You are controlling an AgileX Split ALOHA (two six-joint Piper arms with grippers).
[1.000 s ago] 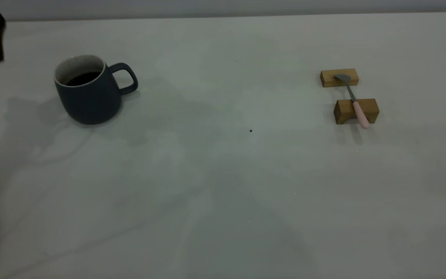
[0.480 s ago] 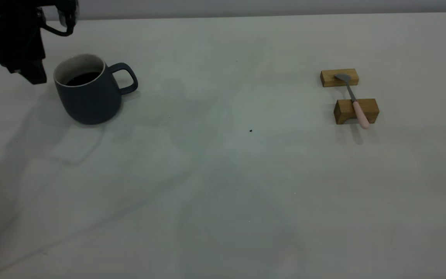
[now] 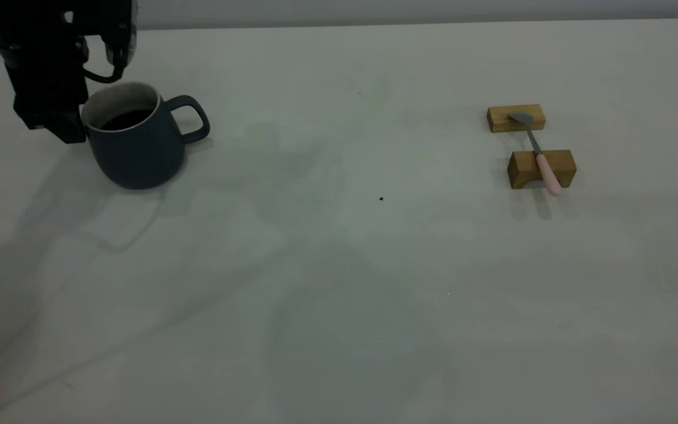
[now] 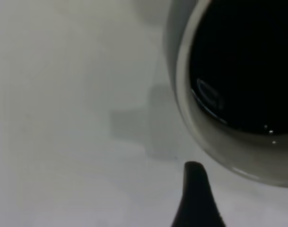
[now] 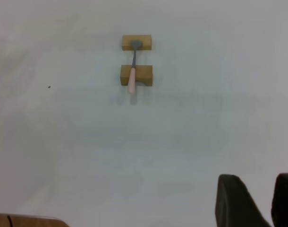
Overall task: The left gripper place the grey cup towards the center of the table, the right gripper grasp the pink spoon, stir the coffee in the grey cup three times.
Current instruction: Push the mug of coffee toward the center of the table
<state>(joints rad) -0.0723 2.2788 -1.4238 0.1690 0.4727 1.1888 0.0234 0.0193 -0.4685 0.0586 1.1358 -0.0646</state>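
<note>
Pale grey-white and matte, the table (image 3: 339,265) fills nearly the whole exterior view, with a thin strip of grey wall behind its far edge.

Taking the grey cup (image 3: 136,138) as landmark: it stands at the far left of the table, a rounded dark blue-grey mug with a white rim and a pale speckled inside, its loop handle pointing toward the table's middle. The coffee (image 3: 127,119) lies dark and flat inside it. The left gripper (image 3: 59,126), black and blocky, hangs just left of the cup, close against the wall opposite the handle; whether it touches cannot be told. The left wrist view shows one curved black fingertip (image 4: 195,198) just outside the rim, but not the other, so its opening cannot be judged.

Right of the cup lies a wide bare stretch with one tiny dark speck (image 3: 381,199). Well beyond it, two small wooden blocks (image 3: 542,169) carry the pink spoon (image 3: 536,150), metal bowl on the far block, pink handle over the near one.

The right gripper (image 5: 259,201) shows only in its own wrist view, high above bare table well apart from the spoon, two dark fingers set narrowly apart.
</note>
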